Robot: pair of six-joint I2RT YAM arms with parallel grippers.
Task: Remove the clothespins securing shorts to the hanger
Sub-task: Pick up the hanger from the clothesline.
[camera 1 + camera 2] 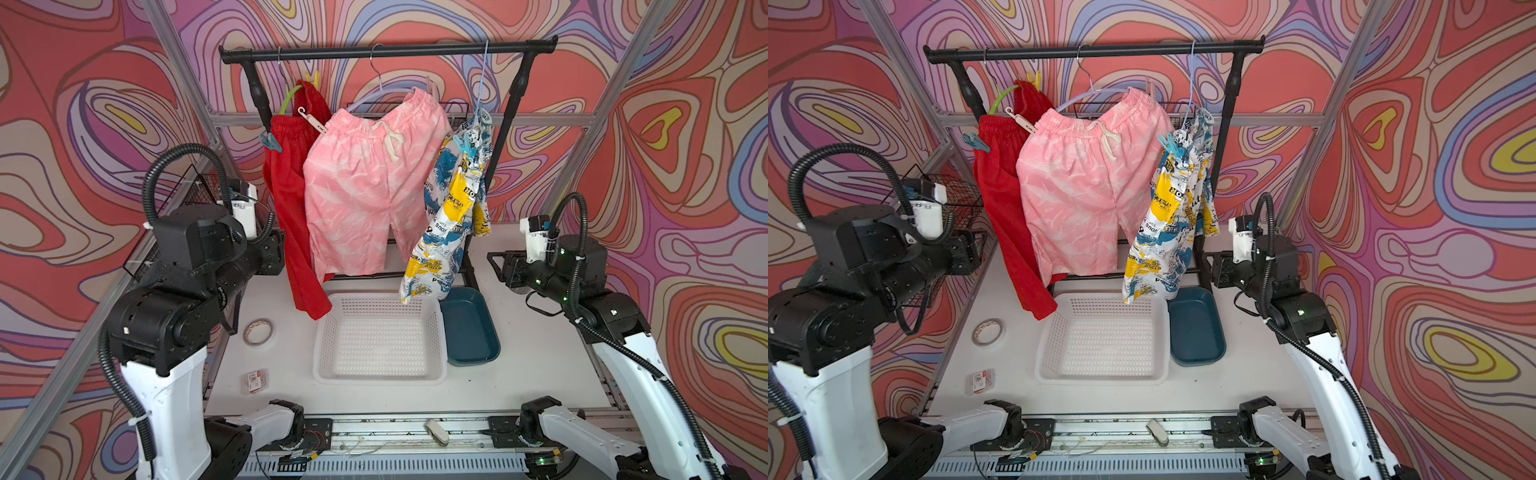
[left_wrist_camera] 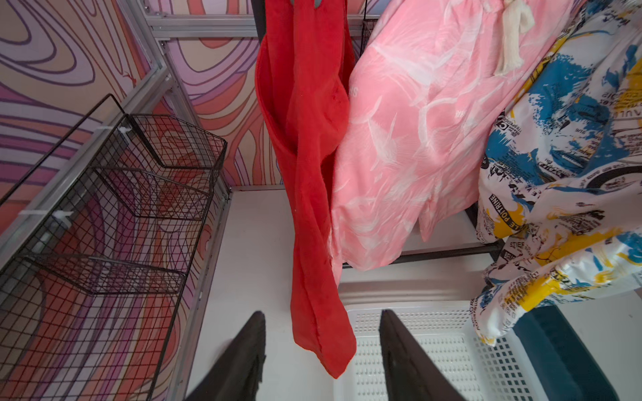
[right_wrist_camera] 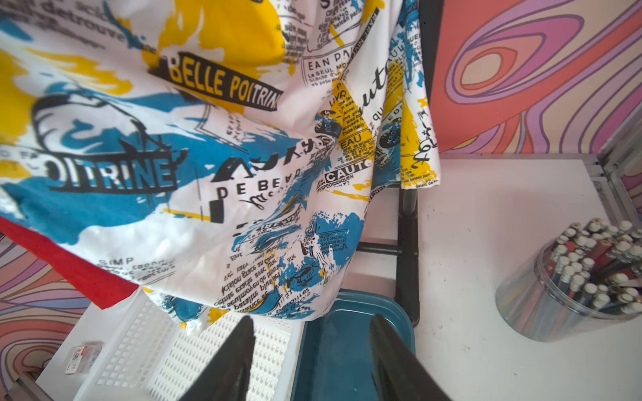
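Red shorts [image 1: 291,199], pink shorts [image 1: 357,195]

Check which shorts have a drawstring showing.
The pink shorts, hanging in the middle: a white drawstring dangles from the waistband. The red shorts and the printed shorts show none.
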